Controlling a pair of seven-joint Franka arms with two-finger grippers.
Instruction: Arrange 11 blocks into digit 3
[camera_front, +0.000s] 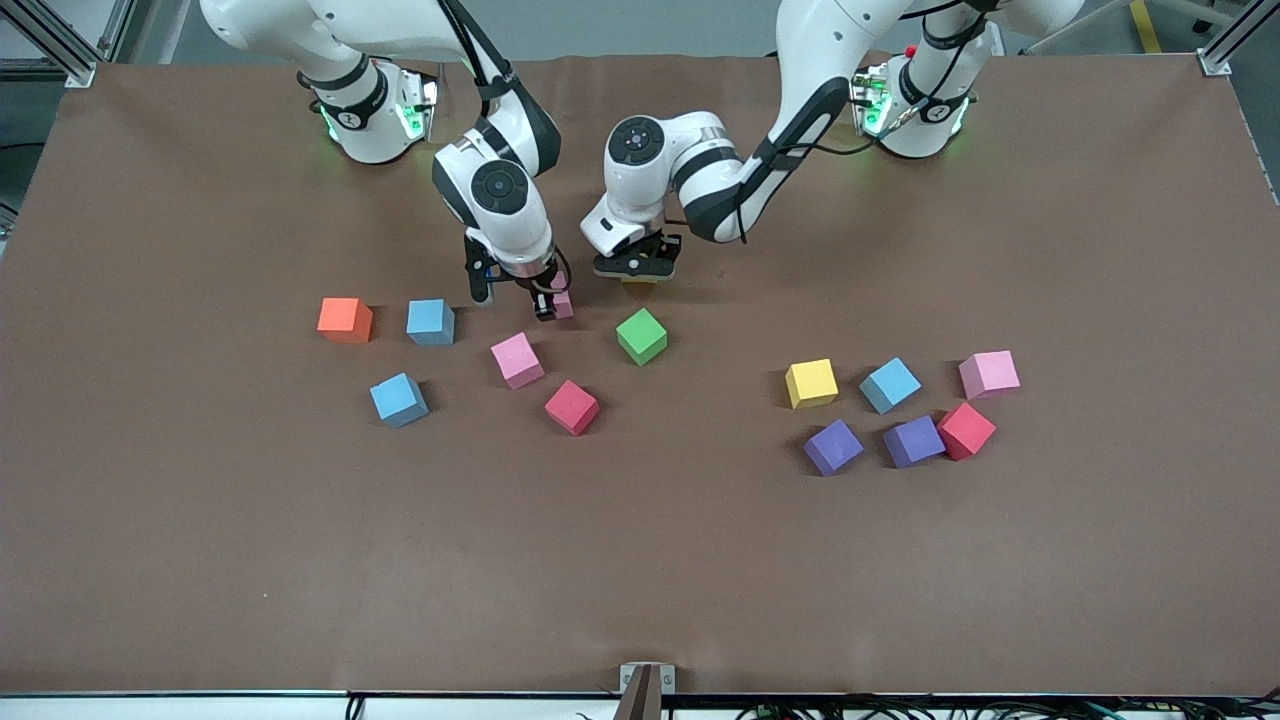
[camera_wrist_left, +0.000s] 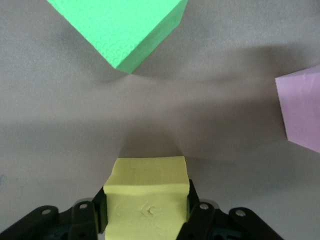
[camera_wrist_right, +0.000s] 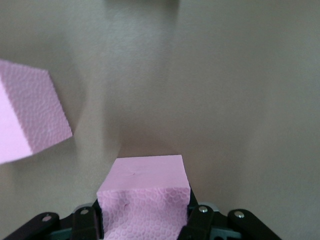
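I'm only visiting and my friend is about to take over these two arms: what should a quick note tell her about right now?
Left gripper: shut on a yellow block, above the green block.
Right gripper: shut on a pink block, above another pink block.
Toward the right arm's end: orange cube, two light blue blocks, one red block.
Toward the left arm's end: yellow, light blue, pink, two purple, red.
Done: no part of the digit 3 formed.
Left: place every block.
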